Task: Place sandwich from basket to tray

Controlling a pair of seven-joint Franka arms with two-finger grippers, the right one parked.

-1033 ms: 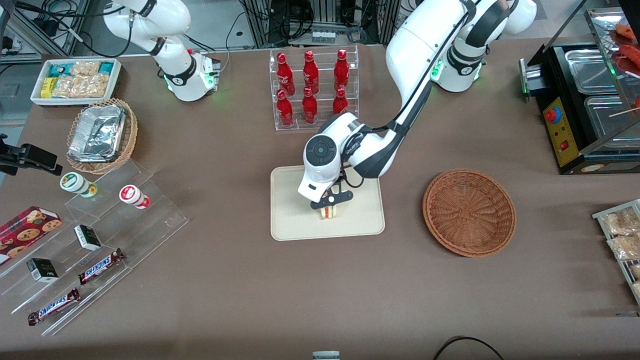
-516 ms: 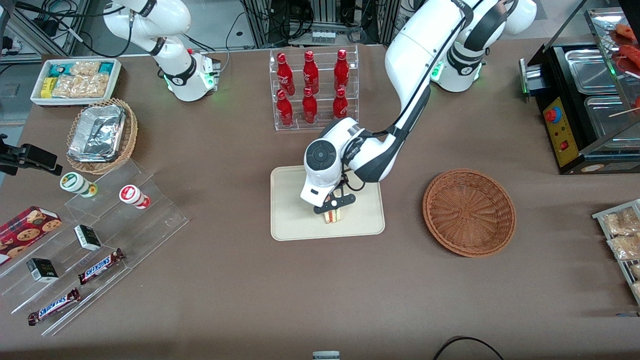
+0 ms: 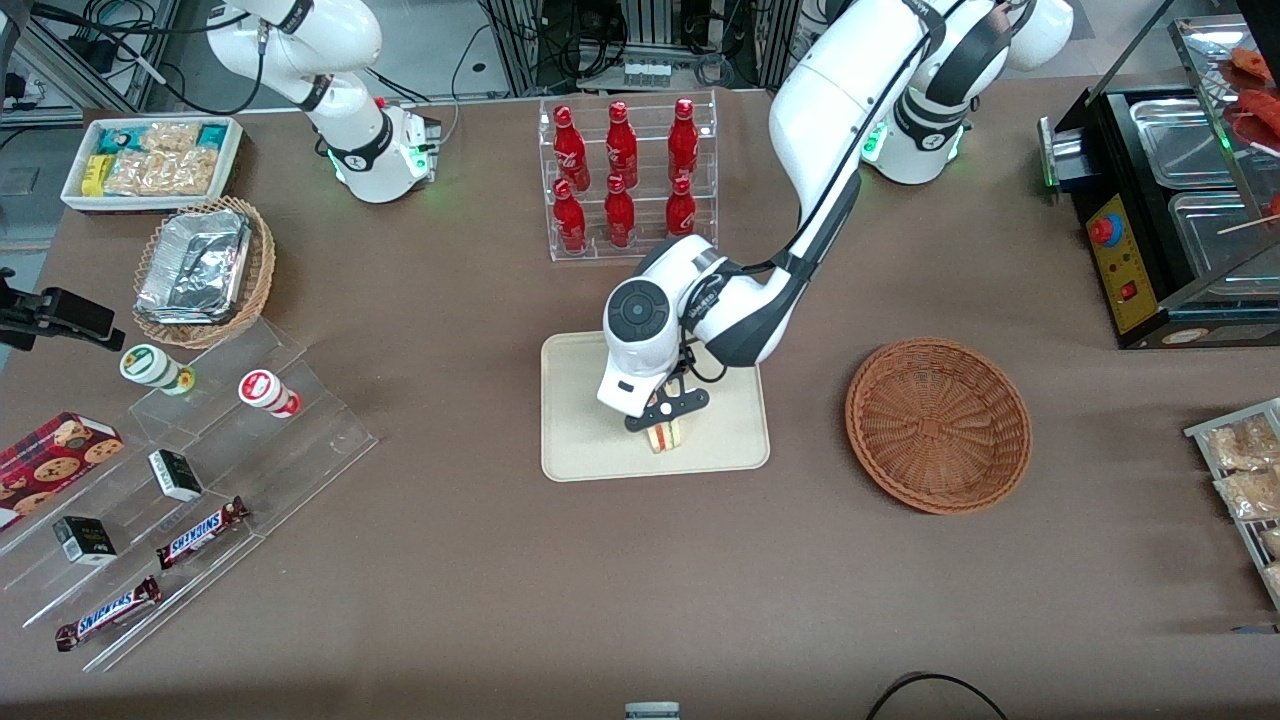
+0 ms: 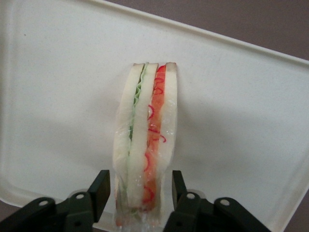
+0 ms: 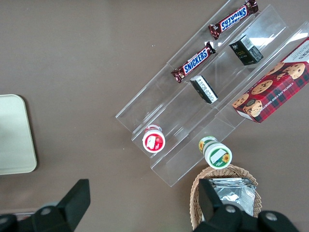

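Brown table [image 3: 450, 560]: tray [image 3: 580, 440], sandwich [image 4: 145, 140], gripper [image 4: 138, 193].

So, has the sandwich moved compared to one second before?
Hardly. The sandwich sits at nearly the same spot on the tray, only slightly nearer the front camera. The gripper stays around it, over the tray.

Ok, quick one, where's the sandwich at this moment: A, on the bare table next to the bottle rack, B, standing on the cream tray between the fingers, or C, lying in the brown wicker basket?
B: the sandwich stands on the tray, with the gripper straddling it, one of the fingers on each side; the basket holds nothing.
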